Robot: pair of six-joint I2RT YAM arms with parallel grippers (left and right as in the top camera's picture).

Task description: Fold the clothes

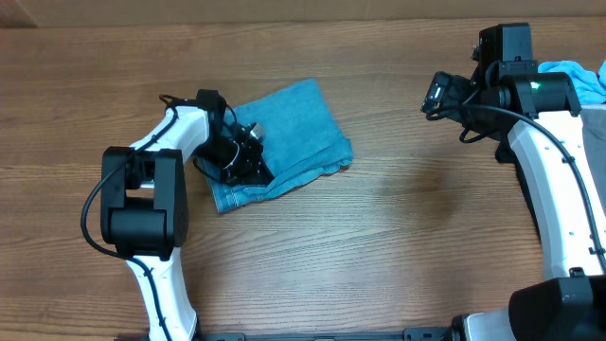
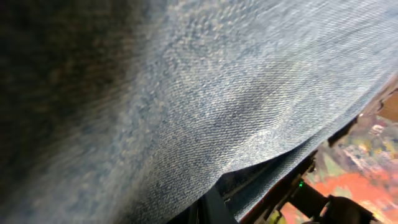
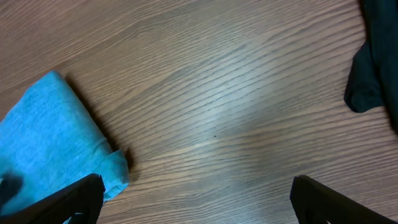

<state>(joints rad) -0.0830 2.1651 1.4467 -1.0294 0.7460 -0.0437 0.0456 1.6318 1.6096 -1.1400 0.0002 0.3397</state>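
The jeans (image 1: 294,133) lie folded into a compact blue denim bundle left of the table's middle. My left gripper (image 1: 251,163) sits on the bundle's left edge. In the left wrist view denim (image 2: 186,93) fills the frame and drapes over the left gripper's fingers (image 2: 214,208), which look closed together on a fold. My right gripper (image 1: 436,95) hovers at the far right, apart from the jeans. In the right wrist view its fingers (image 3: 196,190) are wide open and empty over bare wood, with a corner of the jeans (image 3: 43,143) at the left.
A sky-blue garment (image 1: 582,76) lies at the far right edge behind the right arm. A black garment (image 3: 373,62) shows at the upper right of the right wrist view. Bare wooden tabletop (image 1: 417,218) lies between the two arms.
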